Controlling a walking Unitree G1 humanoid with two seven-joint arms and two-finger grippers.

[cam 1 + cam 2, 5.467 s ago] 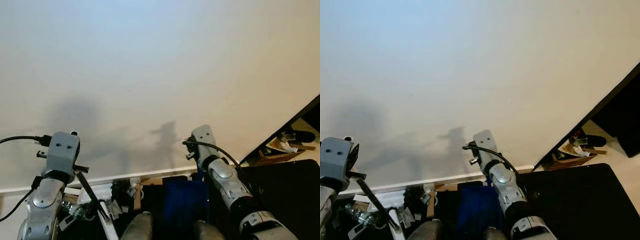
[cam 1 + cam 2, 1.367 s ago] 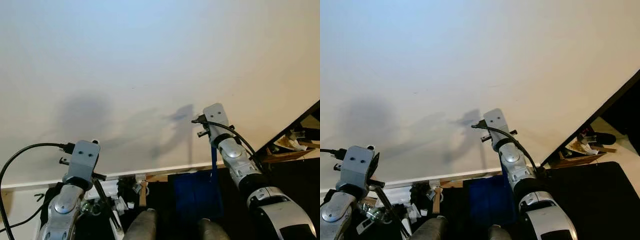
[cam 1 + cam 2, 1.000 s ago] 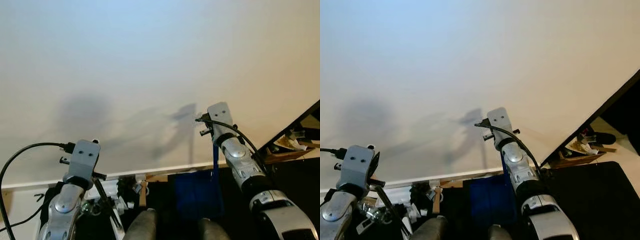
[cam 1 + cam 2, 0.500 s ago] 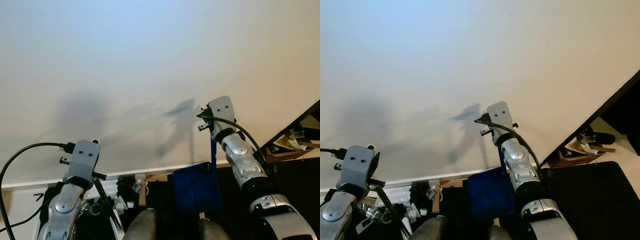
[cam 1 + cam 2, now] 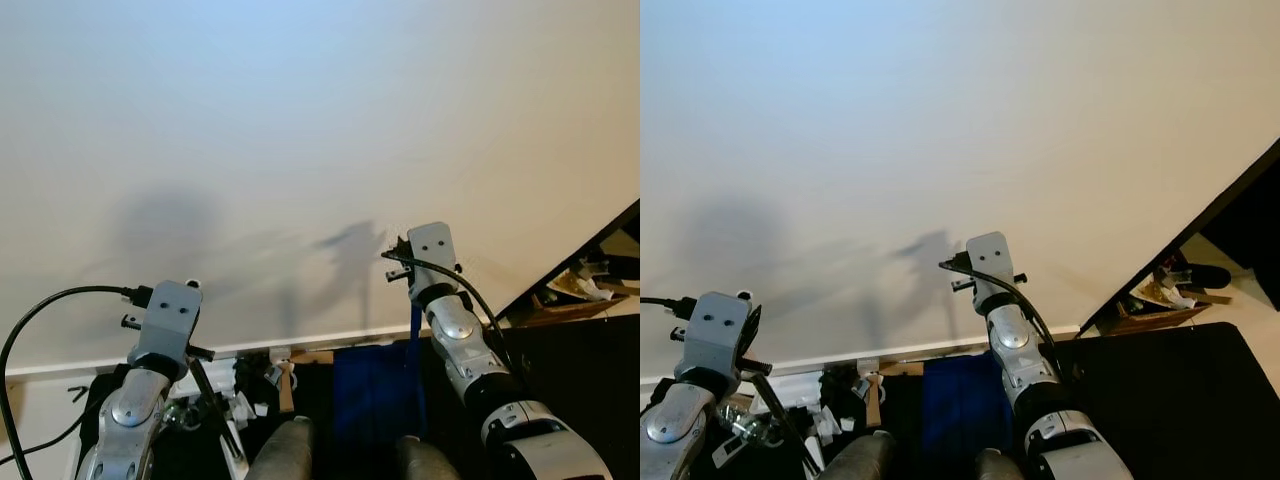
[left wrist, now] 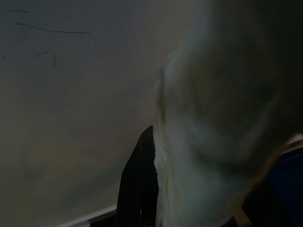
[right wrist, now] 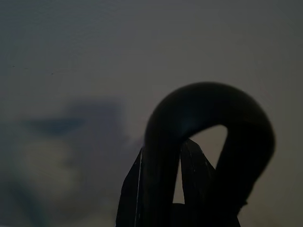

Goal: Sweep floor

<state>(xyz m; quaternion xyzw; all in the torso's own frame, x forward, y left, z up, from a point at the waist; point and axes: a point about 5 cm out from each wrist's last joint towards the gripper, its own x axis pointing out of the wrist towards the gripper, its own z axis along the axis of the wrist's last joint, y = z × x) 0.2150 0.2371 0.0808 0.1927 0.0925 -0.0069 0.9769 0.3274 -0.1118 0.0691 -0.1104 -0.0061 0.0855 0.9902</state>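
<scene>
I face a white wall point(image 5: 300, 150) with both arms raised. A blue dustpan point(image 5: 370, 395) hangs by its upright blue handle point(image 5: 414, 345) below my right wrist point(image 5: 432, 248). In the right wrist view my right gripper point(image 7: 163, 150) is shut on that handle, whose dark end loop point(image 7: 208, 123) rises past the fingers. My left gripper point(image 5: 228, 448) points forward at the lower left, beside a pale handle point(image 5: 213, 440). The left wrist view has one black finger point(image 6: 142, 189) pressed against a big blurred pale shape point(image 6: 218, 132).
A white skirting board point(image 5: 250, 350) runs along the wall's foot. Small white and dark clutter point(image 5: 255, 385) lies on the floor below it. A black panel point(image 5: 590, 345) and a cardboard box of odds and ends point(image 5: 575, 295) stand at the right. My two knees point(image 5: 285, 450) show at the bottom.
My right arm has dropped and swung left, and the dustpan that was lifted and tilted half a second ago now hangs lower. The left arm has stayed put.
</scene>
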